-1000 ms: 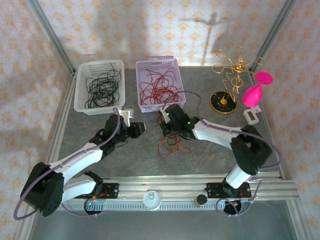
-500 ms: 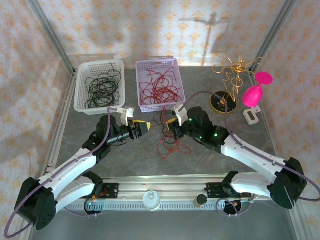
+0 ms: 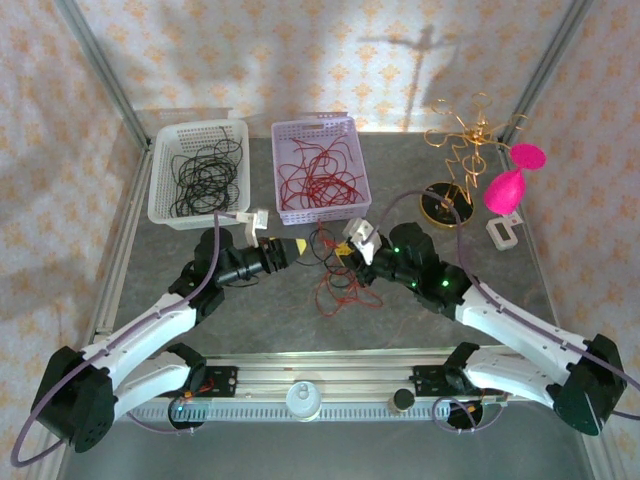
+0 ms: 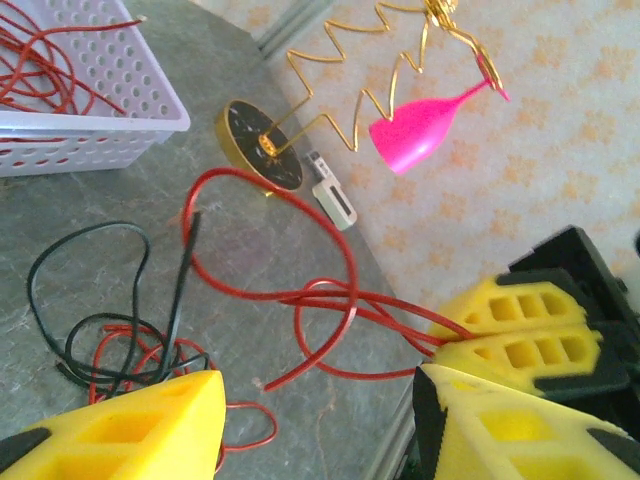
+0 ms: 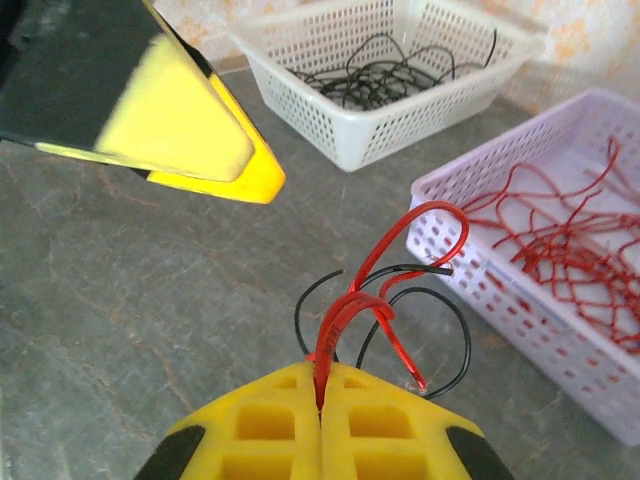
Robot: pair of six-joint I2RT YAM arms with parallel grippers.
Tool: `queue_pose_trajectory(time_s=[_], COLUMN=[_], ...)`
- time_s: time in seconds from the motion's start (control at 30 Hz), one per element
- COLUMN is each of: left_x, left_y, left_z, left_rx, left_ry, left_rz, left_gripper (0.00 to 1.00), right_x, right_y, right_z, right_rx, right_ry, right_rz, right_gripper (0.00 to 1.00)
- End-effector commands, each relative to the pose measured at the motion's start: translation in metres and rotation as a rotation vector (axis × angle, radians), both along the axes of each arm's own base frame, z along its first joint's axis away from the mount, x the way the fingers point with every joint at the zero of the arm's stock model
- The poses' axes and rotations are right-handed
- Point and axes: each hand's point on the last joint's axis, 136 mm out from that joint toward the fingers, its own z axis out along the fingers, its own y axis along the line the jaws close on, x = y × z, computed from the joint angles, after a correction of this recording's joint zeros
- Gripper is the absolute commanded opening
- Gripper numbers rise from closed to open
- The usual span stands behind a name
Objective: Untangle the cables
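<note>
Right fingers [image 5: 320, 385] clenched on red cable [image 5: 430, 205] (black strand [image 5: 410, 267] alongside); left fingers [image 3: 292, 247] spread wider than before.

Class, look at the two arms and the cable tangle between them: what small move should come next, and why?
Probably the left gripper should ease forward and close on the black cable. The right gripper has its jaws shut on a red cable, black strands cross it, and the left jaws stand open, holding nothing. Pinning black would let red pull free.
</note>
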Motion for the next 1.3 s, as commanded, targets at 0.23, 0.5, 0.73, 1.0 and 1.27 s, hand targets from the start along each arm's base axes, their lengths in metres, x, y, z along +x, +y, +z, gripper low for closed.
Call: queue_pose_trajectory(time_s=[0.23,0.5,0.73,1.0,1.27], left_x=[0.002,0.021,0.034,0.042,0.061], left_y=[-0.018,-0.039,-0.056,-0.063,-0.063], left_z=[0.037,0.037,0.044,0.039,0.025], left_rx=[-0.148,-0.160,-0.228,-0.233,-0.269], left_ry=[0.052,0.112,0.121,0.131,0.165], left_rz=[0.059,0.049,0.031,0.041,0.122], left_gripper=[0.54,0.54,0.50,0.44,0.31], right_x=[0.007,0.011,0.006,0.004,0.005], right_y=[-0.007,-0.003,0.001,0.004,0.003], right_z=[0.010,-0.003,-0.001,-0.006,-0.008], right_rx=[0.008,-0.027,-0.010,-0.018,-0.023], right_ry=[-0.241,-0.225,-0.217,-0.198,-0.193], right_rz=[-0.025,-0.017,0.013,0.032,0.018], right_gripper=[0.00,0.00,0.00,0.00,0.00])
